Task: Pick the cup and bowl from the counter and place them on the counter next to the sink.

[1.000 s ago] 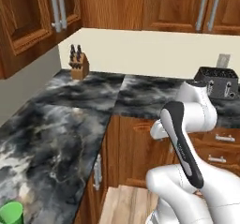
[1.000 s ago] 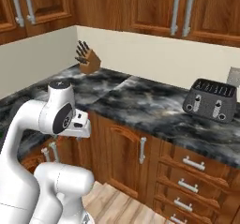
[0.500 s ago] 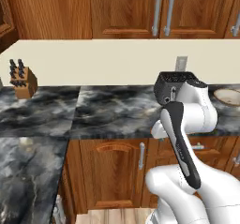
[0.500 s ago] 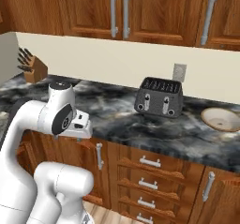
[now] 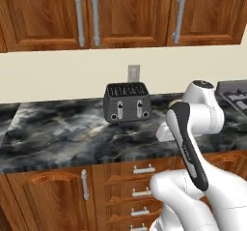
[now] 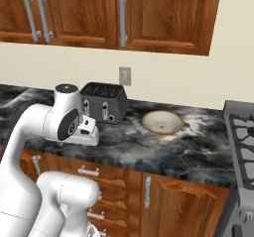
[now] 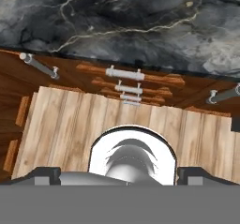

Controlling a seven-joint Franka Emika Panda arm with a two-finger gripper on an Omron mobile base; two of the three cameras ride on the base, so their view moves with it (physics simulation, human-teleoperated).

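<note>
The gripper [image 7: 120, 174] is wide open and empty, pointing down over the floor [image 7: 70, 124]. Ahead of it lie the bench [image 6: 163, 147] edge and drawer handles [image 7: 124, 74]. On the bench beyond stand a toaster [image 6: 103, 102] and the bowl [image 6: 162, 122].

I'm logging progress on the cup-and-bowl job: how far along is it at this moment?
Nothing looks done yet. The wide tan-rimmed bowl with a cream inside sits untouched on the glossy black marble counter, between the black toaster and the grey gas stove. In hand: nothing; the tool is open and empty, looking down over the cabinet fronts and wooden floor. Left: both pickups and placements; no cup or sink is in sight.
</note>
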